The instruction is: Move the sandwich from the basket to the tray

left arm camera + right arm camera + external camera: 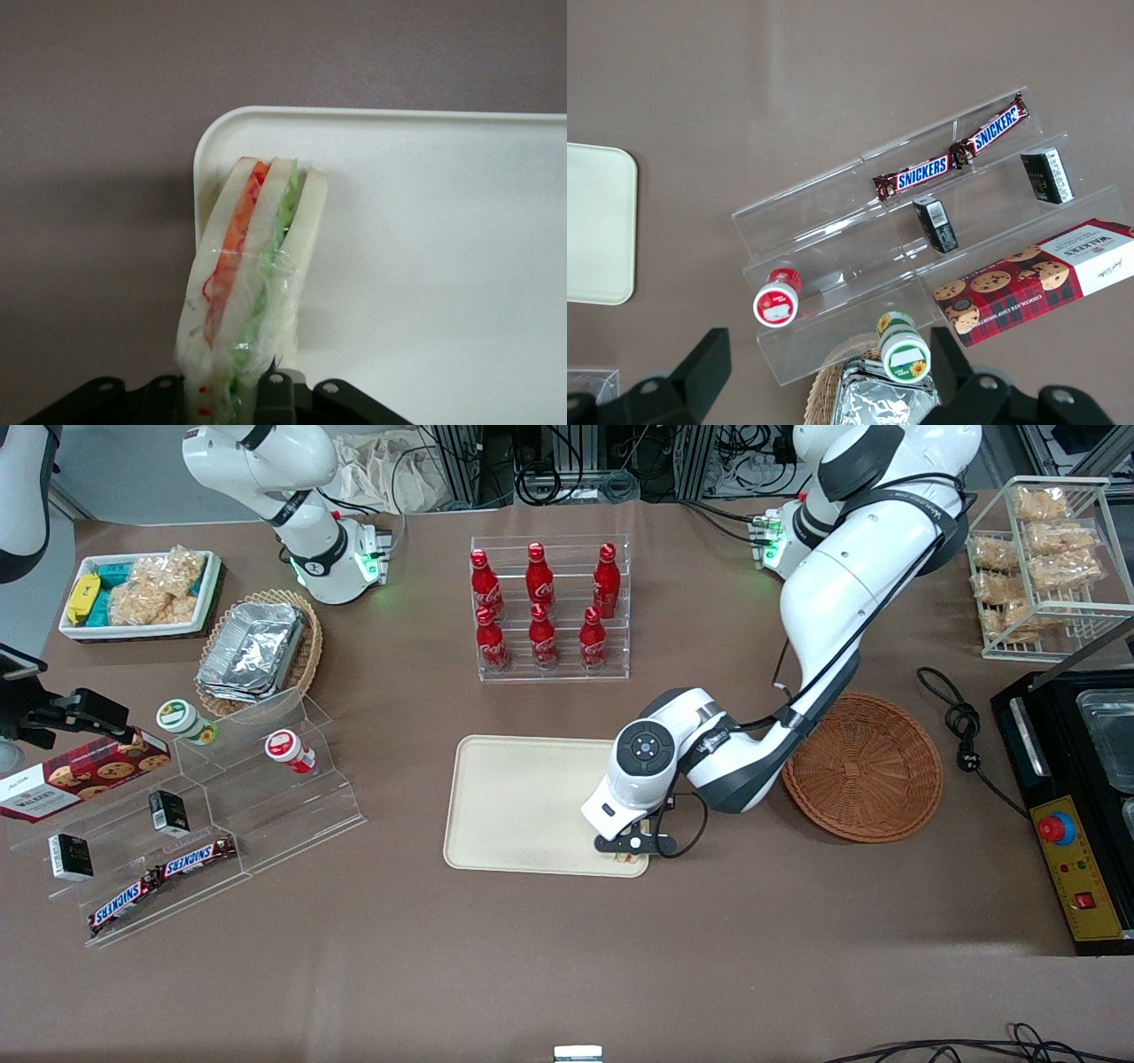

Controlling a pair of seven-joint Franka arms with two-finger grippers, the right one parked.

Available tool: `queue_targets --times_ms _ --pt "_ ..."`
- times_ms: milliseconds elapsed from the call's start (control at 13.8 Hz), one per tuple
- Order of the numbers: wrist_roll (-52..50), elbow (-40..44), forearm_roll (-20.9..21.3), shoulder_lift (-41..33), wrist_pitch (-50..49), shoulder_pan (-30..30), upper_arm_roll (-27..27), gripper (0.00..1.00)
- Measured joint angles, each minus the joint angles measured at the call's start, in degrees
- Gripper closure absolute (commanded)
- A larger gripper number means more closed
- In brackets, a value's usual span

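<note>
so the end effector was clamped on the sandwich, low over the tray corner nearest the front camera, basket sitting beside it.

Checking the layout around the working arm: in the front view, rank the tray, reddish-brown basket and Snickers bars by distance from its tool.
1. Tray: directly under the tool, which holds the sandwich.
2. Reddish-brown basket: beside the tray.
3. Snickers bars: toward the parked arm's end.
</note>
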Motion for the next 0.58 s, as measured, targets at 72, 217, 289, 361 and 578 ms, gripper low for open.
queue_targets --times_ms 72,217,289,361,578 --pt "-1.6 0.0 0.0 0.0 0.1 0.0 0.0 0.01" --pt "-5.3 0.4 0.0 0.0 0.1 0.1 0.0 0.01" --pt "-6.3 0.7 0.0 0.0 0.1 0.2 0.0 0.01" --pt "-6.6 1.1 0.0 0.0 0.1 0.2 -0.1 0.01" --pt "-7.1 2.3 0.0 -0.5 0.1 0.5 -0.2 0.01"
